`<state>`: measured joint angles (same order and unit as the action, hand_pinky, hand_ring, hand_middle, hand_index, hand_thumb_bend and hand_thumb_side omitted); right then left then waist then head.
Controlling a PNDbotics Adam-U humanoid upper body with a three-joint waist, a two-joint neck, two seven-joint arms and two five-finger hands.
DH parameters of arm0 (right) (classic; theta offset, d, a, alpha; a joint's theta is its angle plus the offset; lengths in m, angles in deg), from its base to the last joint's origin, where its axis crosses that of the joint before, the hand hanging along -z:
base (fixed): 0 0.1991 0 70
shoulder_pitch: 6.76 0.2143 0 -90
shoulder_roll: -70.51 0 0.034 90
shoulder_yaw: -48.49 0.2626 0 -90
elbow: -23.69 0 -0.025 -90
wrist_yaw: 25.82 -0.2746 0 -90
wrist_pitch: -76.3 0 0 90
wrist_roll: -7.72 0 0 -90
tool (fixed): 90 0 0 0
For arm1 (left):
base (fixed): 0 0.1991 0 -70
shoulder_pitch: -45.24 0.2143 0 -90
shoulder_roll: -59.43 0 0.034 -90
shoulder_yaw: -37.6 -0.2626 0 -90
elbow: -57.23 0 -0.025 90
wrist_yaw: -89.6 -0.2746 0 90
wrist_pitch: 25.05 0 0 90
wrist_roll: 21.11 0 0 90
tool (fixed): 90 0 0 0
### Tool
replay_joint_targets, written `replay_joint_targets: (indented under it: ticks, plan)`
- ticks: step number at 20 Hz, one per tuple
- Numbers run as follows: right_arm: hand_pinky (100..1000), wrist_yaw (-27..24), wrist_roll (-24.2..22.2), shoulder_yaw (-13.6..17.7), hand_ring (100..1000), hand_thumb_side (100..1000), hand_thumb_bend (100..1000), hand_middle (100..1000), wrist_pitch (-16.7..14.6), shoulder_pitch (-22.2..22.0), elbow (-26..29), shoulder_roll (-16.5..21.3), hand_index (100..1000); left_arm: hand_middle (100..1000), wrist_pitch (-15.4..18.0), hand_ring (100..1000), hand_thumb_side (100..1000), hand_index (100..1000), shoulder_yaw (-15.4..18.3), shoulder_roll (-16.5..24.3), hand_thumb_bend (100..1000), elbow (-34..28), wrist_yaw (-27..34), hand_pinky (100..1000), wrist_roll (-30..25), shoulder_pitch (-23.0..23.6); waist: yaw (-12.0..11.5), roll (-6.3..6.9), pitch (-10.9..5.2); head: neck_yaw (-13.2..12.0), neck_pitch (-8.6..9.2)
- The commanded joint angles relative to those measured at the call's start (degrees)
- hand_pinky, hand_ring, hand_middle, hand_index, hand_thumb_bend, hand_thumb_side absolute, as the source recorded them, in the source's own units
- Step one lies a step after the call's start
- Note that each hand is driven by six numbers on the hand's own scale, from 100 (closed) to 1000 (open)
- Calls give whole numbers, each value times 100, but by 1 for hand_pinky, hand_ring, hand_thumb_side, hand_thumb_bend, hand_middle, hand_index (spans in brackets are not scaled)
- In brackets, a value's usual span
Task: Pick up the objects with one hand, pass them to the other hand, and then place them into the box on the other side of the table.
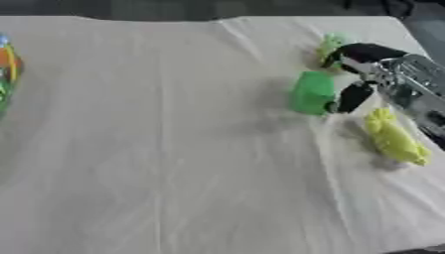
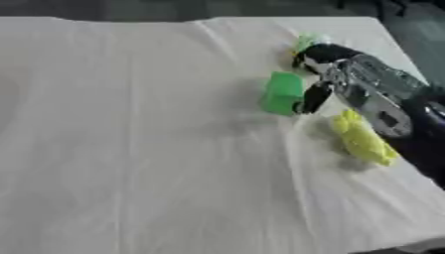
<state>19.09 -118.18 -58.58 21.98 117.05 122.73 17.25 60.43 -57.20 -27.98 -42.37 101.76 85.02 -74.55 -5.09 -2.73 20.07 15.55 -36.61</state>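
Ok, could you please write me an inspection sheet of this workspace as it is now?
Surface: table under a wrinkled white cloth.
Job's things: green block at the right hand's fingers; yellow object lying nearer; pale green object farther back; box not clearly seen.
Clutter: colourful thing at the left edge.
Hands: right hand at the block, fingers curled beside it, grasp unclear; left hand not in view.
Cables: nothing seen.
Surroundings: dark floor beyond.

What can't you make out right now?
- Right hand at the green block: motion blur, both views; contact unclear.
- Pale green thing: partly behind the hand, shape unclear.
- Colourful thing: cut by left eye view's left edge.
- Yellow thing: blurred.
- Left hand: in no view.
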Motion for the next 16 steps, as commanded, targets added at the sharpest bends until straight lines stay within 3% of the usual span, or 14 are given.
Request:
replay_joint_targets:
  ticks: [1, 16]
  plan:
    - [924, 116, -1607, 133, 915, 141, 441, 918, 1629, 87, 131, 240, 910, 799, 2, 733, 825, 761, 15, 57, 195, -106, 19, 623, -14, -83, 7, 18, -89, 45, 52]
    - [920, -186, -1607, 103, 911, 112, 428, 913, 1629, 134, 72, 156, 897, 799, -8, 732, 827, 760, 6, 40, 195, -102, 23, 626, -34, -124, -47, 14, -26, 88, 46]
